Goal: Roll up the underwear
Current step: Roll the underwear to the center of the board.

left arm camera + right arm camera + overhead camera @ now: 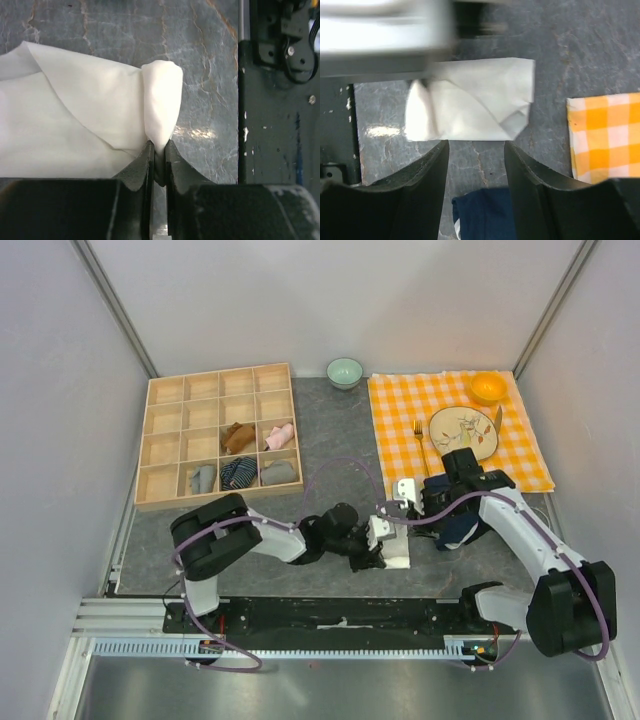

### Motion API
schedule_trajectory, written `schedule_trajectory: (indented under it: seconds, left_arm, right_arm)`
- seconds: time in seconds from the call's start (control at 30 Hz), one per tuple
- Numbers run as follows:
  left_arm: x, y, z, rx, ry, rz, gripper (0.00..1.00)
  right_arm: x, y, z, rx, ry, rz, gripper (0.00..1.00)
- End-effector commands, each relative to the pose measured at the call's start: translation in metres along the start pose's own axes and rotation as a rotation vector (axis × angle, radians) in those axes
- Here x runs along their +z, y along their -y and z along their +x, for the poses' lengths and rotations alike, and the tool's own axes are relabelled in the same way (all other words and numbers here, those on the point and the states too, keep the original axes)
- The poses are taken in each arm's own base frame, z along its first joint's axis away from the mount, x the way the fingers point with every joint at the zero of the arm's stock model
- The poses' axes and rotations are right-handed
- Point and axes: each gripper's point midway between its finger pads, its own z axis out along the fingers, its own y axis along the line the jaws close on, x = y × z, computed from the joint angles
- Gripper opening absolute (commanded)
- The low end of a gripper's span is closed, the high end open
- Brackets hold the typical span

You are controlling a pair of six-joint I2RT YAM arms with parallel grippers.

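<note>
Pinch at the near middle: left fingers [149, 161] pressed together on the cream-white underwear [75, 125], clamping its rolled end [162, 97]. The roll is a short fat tube rising straight off the fingertips. The rest of the garment lies flat on the tabletop [210, 60], left of the fingers in the left wrist view, with one corner folded over. Black base rail [270, 110] just right of the fingers, not touching the cloth.

Right fingers [437, 162] part open, gripping nothing, above bare tabletop. The cream-white underwear lies just past their tips, apart from them. A navy cloth [480, 212] sits on the near side between the two fingers; contact cannot be told. Edge of the orange-and-white checked cloth [605, 135] is right of the fingers.

Top view: both sets of fingers are close together at the garment, left from the left side, right from the right side.

Farther off, well left of the left fingers, is a wooden tray [160, 390]. The rust-brown underwear [237, 437] sits bundled in one compartment, a pink roll [280, 435] in the one to its right, and a striped bundle [238, 472] in the nearer one.

Beyond the right fingers, the checked cloth carries a plate [463, 430], a fork [420, 440] and an orange bowl [488, 388]. Green bowl [345, 372] at the far edge.
</note>
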Motion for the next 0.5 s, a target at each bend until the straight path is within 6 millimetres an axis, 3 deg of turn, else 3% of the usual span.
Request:
schedule_trajectory:
  seconds: [0.0,0.2,0.33,0.47]
  left_arm:
    - [-0.001,0.006,0.014,-0.435,-0.080,0.170,0.03]
    - [0.005,-0.010,0.037,-0.715,-0.182,0.196,0.07]
    - [0.007,-0.019,0.040,-0.799,-0.186,0.180,0.10]
    - [0.009,-0.025,0.043,-0.875,-0.187,0.160,0.16]
  right_arm:
    - [0.003,-0.033,0.002,-0.094,0.046,-0.120,0.55]
    - [0.019,-0.051,0.009,-0.179,0.025,-0.164,0.56]
    - [0.038,-0.051,0.009,-0.250,-0.037,-0.126,0.57]
    - [0.054,-0.039,0.018,-0.329,-0.140,-0.058,0.58]
